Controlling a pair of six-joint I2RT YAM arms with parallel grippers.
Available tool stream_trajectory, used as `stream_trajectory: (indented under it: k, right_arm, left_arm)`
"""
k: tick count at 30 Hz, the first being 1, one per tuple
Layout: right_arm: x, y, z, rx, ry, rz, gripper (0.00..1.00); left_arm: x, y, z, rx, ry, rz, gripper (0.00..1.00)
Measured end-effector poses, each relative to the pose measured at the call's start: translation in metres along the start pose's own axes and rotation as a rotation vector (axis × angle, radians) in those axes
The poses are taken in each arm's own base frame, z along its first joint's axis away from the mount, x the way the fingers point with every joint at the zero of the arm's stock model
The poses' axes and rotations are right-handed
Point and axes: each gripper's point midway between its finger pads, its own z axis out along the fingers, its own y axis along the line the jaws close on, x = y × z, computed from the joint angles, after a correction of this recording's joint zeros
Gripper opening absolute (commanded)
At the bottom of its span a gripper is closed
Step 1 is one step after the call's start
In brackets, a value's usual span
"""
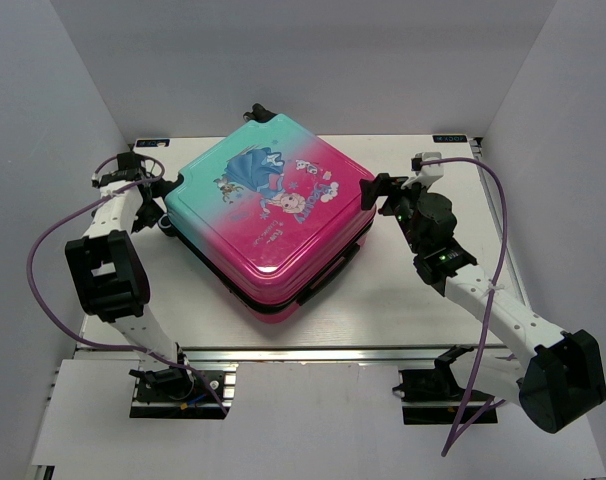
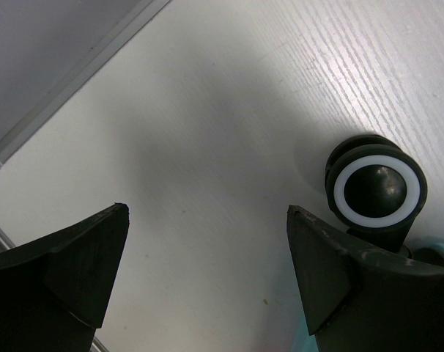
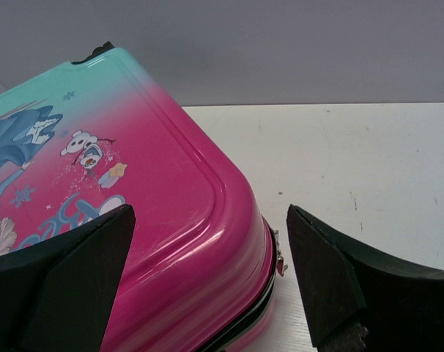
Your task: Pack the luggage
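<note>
The luggage [image 1: 268, 215] lies flat and closed in the middle of the white table, turned diagonally, its teal end far and its pink end near. My left gripper [image 1: 151, 200] is open and empty at its left corner, by a black-and-white wheel [image 2: 376, 189]. My right gripper [image 1: 376, 192] is open at the right corner. In the right wrist view its jaws stand either side of the pink corner [image 3: 207, 242], where a small zipper pull [image 3: 280, 260] hangs on the dark seam. The fingers do not touch the shell.
White table [image 1: 403, 300] with grey walls on three sides. A black handle [image 1: 328, 273] sits on the luggage's near right side. Purple cables loop from both arms. A table-edge rail [image 2: 75, 73] shows in the left wrist view.
</note>
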Motion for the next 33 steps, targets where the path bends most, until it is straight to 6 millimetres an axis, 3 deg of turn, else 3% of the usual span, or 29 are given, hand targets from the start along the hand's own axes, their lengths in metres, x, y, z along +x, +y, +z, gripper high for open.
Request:
stream_trajectory:
  k: [4, 11, 13, 15, 18, 20, 23, 26, 29, 33]
  right_arm:
    - [0.01, 0.004, -0.002, -0.023, 0.045, 0.012, 0.89]
    - [0.012, 0.005, -0.006, -0.023, 0.087, 0.023, 0.89]
    - [0.008, 0.006, -0.008, -0.025, 0.076, 0.025, 0.89]
    - [0.004, 0.004, -0.011, -0.017, 0.071, 0.025, 0.89]
    - [-0.002, -0.004, -0.015, 0.029, 0.061, 0.023, 0.89]
    - [-0.01, -0.014, -0.017, 0.092, 0.056, 0.019, 0.89]
    - [-0.033, -0.032, -0.024, 0.212, 0.034, 0.005, 0.89]
    - [-0.064, -0.05, -0.036, 0.328, -0.022, -0.001, 0.89]
    - [-0.087, -0.065, -0.052, 0.417, -0.079, -0.007, 0.89]
    - [-0.097, -0.08, -0.068, 0.499, -0.102, -0.028, 0.89]
  left_arm:
    - [0.011, 0.013, -0.001, 0.031, 0.016, -0.054, 0.98]
    - [0.032, 0.074, -0.002, -0.045, 0.054, -0.206, 0.98]
    - [0.042, 0.078, -0.001, -0.027, 0.079, -0.225, 0.98]
    - [0.041, 0.071, -0.015, 0.067, 0.068, -0.233, 0.98]
    - [0.007, 0.048, -0.071, 0.349, -0.086, -0.247, 0.98]
    - [-0.023, 0.042, -0.136, 0.572, -0.262, -0.254, 0.98]
    - [-0.058, 0.06, -0.235, 0.773, -0.518, -0.25, 0.98]
    - [-0.077, 0.084, -0.301, 0.849, -0.696, -0.257, 0.98]
    - [-0.078, 0.092, -0.32, 0.872, -0.743, -0.248, 0.98]
    - [-0.073, 0.083, -0.299, 0.841, -0.664, -0.23, 0.98]
